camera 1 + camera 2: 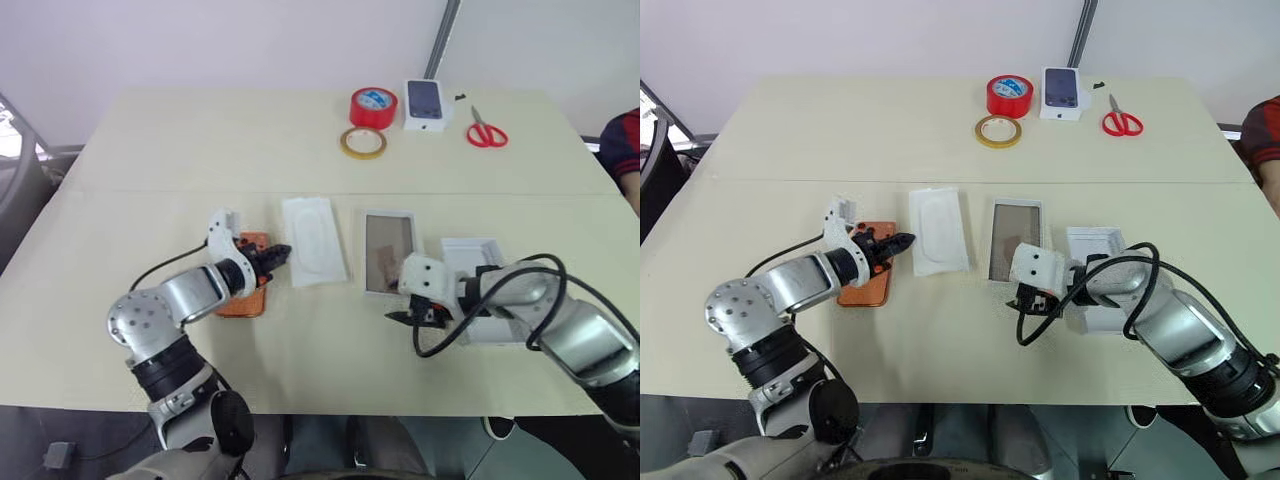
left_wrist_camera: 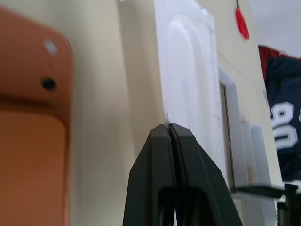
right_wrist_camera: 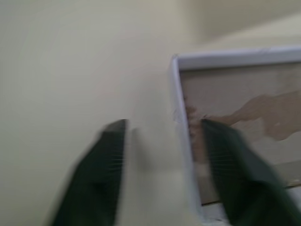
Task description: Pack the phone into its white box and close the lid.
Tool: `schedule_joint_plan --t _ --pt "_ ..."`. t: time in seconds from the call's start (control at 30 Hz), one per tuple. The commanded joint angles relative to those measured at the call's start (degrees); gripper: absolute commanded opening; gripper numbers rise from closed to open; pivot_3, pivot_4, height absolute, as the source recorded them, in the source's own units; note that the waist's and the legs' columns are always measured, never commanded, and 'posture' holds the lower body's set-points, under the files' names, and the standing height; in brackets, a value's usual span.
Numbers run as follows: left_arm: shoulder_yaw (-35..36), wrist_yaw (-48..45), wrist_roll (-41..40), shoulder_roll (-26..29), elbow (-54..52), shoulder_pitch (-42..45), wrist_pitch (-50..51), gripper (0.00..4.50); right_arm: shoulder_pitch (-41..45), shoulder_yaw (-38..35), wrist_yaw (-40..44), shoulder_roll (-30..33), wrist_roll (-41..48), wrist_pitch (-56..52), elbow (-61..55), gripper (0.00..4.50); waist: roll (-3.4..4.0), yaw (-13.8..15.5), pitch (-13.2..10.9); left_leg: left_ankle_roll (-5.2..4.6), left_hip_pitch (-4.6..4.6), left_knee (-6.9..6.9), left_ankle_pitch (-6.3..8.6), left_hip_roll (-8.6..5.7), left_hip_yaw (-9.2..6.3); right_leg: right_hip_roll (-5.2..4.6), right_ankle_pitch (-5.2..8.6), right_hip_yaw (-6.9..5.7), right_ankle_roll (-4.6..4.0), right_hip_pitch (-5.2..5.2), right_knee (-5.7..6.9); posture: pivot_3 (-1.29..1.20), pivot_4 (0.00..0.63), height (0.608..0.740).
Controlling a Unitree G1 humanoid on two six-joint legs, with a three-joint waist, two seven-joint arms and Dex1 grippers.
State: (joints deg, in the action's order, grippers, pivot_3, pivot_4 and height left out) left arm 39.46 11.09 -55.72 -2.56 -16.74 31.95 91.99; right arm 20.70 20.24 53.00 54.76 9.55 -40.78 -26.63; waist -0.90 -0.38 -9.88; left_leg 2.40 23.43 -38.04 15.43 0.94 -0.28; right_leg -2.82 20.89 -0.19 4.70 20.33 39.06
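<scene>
Left of centre in the head views: left gripper (image 1: 283, 252) pressed together, empty, poised over the phone (image 1: 246, 293). Right of centre: right gripper (image 3: 162, 136) spread astride the white box (image 1: 389, 252) rim, likely to steady it. Lid (image 1: 473, 252) waiting alongside.

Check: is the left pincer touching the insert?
Cannot tell. In the left wrist view the shut left pincer has its tip at the insert's edge, but neither contact nor a gap shows plainly.

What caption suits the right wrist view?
Open right pincer straddling the white box rim above the table.
</scene>
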Motion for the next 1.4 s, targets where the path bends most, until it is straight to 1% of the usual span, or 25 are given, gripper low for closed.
schedule_joint_plan --t 0.03,0.07,0.1,0.27,0.37,0.43,0.5,0.63,0.73,0.87,0.93,1.0,1.07,1.13,1.23,1.4 --pt "1.49 -1.00 -0.55 1.50 -0.28 1.47 0.20 0.00 1.48 0.66 0.31 0.13 -3.00 1.63 0.07 0.74 0.00 -0.03 0.00 0.00 0.00 0.00 0.00 0.00 0.00 0.00 0.00 0.00 0.00 0.00 0.00 0.00 0.150 0.740" --pt "1.57 -1.10 -0.42 2.00 -0.27 1.60 0.30 0.00 1.46 0.72 0.51 0.09 -3.35 1.99 0.05 0.31 0.00 -0.04 0.00 0.01 0.00 0.00 0.00 0.00 0.00 0.00 0.00 0.00 0.00 0.00 0.00 0.00 0.150 0.740" --pt "1.57 -1.18 -0.34 2.41 -0.28 1.71 0.39 0.00 1.40 0.60 0.79 -0.11 -3.42 2.29 -0.14 0.05 0.00 -0.02 0.00 0.01 0.00 0.00 0.00 0.00 0.00 0.00 0.00 0.00 0.00 0.00 0.00 0.00 0.150 0.740" --pt "1.82 -1.92 -0.19 4.84 0.50 2.52 0.50 0.00 1.79 1.29 1.79 -2.11 -3.19 3.92 -3.54 0.05 0.00 -0.12 0.00 0.03 0.00 0.00 -0.01 0.01 -0.01 0.00 0.00 0.00 0.00 0.01 0.00 0.00 0.150 0.740" --pt "3.45 -1.70 -0.24 5.82 2.05 4.62 0.15 0.00 3.20 5.34 2.27 -5.03 -5.84 6.67 -4.83 0.05 -0.04 -0.13 -0.01 0.06 0.00 0.01 -0.02 0.02 -0.01 0.01 0.00 -0.01 0.00 0.02 0.01 0.00 0.150 0.740" --pt "3.39 -1.89 0.14 6.76 2.96 5.75 0.25 0.00 5.63 8.64 1.81 -7.94 -8.56 7.22 -3.67 0.05 -0.05 -0.18 0.00 0.08 0.00 0.01 -0.03 0.01 -0.01 0.01 0.00 -0.01 0.01 0.03 0.01 0.00 0.150 0.740" --pt "2.79 -2.15 0.34 7.36 3.38 6.38 0.45 0.00 8.44 10.78 0.57 -11.36 -10.70 5.25 -1.02 0.05 -0.06 -0.27 -0.01 0.13 -0.01 0.04 -0.06 0.02 -0.02 0.02 0.00 -0.01 0.01 0.07 0.03 0.00 0.150 0.740" --pt "1.54 -2.17 -0.40 7.78 3.49 6.44 0.51 0.00 11.69 12.14 -0.76 -15.75 -13.04 2.10 3.64 0.05 -0.11 -0.08 -0.01 0.20 -0.01 0.05 -0.10 0.01 -0.04 -0.01 0.00 -0.02 0.01 0.08 0.05 0.00 0.150 0.740" --pt "-0.10 -2.02 -1.28 8.20 2.81 5.45 0.51 0.00 12.71 12.02 -0.50 -16.69 -13.59 0.27 4.19 0.87 -0.12 0.03 -0.01 0.20 0.01 0.03 -0.10 -0.02 -0.05 -0.06 0.00 -0.03 0.01 0.07 0.04 0.00 0.150 0.740" --pt "-1.14 -1.92 -2.07 8.18 2.23 4.48 0.51 0.00 10.89 7.62 0.64 -16.25 -10.06 -0.61 -0.79 2.96 -0.11 -0.23 -0.01 0.20 0.01 0.05 -0.10 -0.02 -0.06 -0.05 0.00 -0.03 0.01 0.09 0.05 0.00 0.150 0.740" --pt "-2.46 -1.76 -2.87 7.95 1.97 3.79 0.51 0.00 9.78 3.00 0.25 -15.84 -7.66 -2.51 -2.58 3.96 -0.11 -0.24 -0.01 0.20 0.01 0.06 -0.10 -0.01 -0.05 -0.05 0.00 -0.03 0.01 0.09 0.05 0.00 0.150 0.740" --pt "-4.75 -1.28 -3.77 7.50 1.31 2.90 0.51 0.00 8.26 -2.58 0.29 -14.86 -4.85 -3.98 -4.32 3.96 -0.11 -0.13 -0.01 0.20 0.01 0.07 -0.10 -0.01 -0.06 -0.05 0.00 -0.03 0.01 0.08 0.05 0.00 0.150 0.740" --pt "-7.18 -0.53 -4.58 6.35 0.81 2.30 0.51 0.00 6.25 -7.50 1.54 -12.61 -2.26 -4.11 -5.86 3.96 -0.12 0.18 -0.01 0.19 0.01 0.06 -0.09 -0.03 -0.05 -0.07 0.00 -0.04 0.01 0.06 0.03 0.00 0.150 0.740" --pt "-9.16 0.24 -5.04 5.52 0.80 1.87 0.51 0.00 4.79 -10.86 2.00 -11.13 -0.23 -4.43 -6.66 3.96 -0.12 0.41 -0.01 0.19 0.02 0.06 -0.09 -0.04 -0.05 -0.08 0.00 -0.03 0.01 0.06 0.03 0.00 0.150 0.740" --pt "-12.16 1.04 -4.84 5.67 1.00 1.17 0.51 0.00 3.30 -13.49 1.65 -10.09 1.78 -4.46 -7.42 3.96 -0.12 0.30 -0.01 0.18 0.01 0.07 -0.09 -0.02 -0.05 -0.05 0.00 -0.02 0.00 0.07 0.04 0.00 0.150 0.740" --pt "-12.40 1.99 -3.95 3.54 2.38 2.10 0.51 0.00 0.54 -14.47 -0.08 -9.09 2.39 -4.37 -8.56 3.96 -0.12 -0.11 -0.01 0.18 0.02 0.10 -0.09 -0.01 -0.05 -0.03 0.00 -0.02 0.00 0.07 0.04 0.00 0.150 0.740"
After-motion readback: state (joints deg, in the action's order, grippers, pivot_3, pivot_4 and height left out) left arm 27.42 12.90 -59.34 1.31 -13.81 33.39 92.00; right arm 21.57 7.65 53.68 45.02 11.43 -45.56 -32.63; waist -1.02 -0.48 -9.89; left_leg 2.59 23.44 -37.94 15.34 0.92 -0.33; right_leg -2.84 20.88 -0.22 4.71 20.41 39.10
